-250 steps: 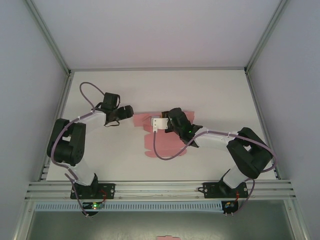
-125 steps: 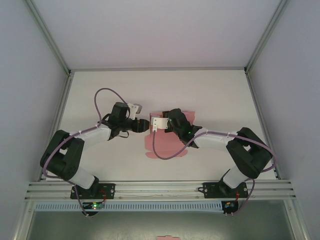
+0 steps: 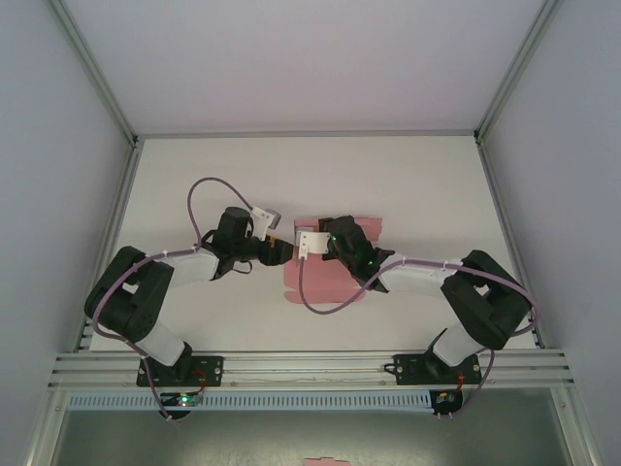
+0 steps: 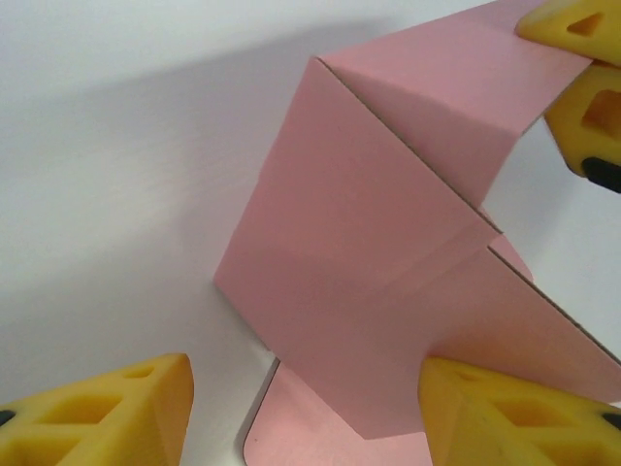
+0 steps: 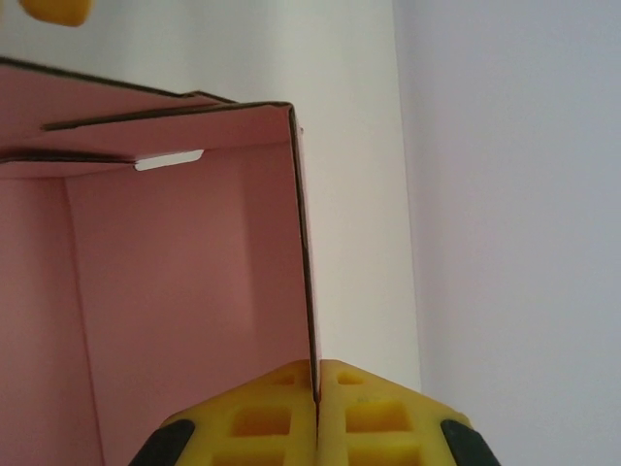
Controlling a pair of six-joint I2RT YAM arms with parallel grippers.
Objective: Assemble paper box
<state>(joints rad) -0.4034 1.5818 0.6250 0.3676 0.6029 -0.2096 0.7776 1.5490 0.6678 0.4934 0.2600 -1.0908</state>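
The white bench is the biggest thing here. Two black and white arms reach in over it from the near edge, the left arm and the right arm. Their tips almost meet in the middle of the bench.

The pink paper box lies there between them. It is only partly folded. Some of it lies flat on the bench and some of its walls stand up.

The right jaws are squeezed tight on the thin top edge of one raised wall. Its yellow fingers press that edge from both sides.

The left jaws are partly open. Its yellow fingers both sit on the near side of a folded pink wall. One finger is clear of the card. The other is right up against it.
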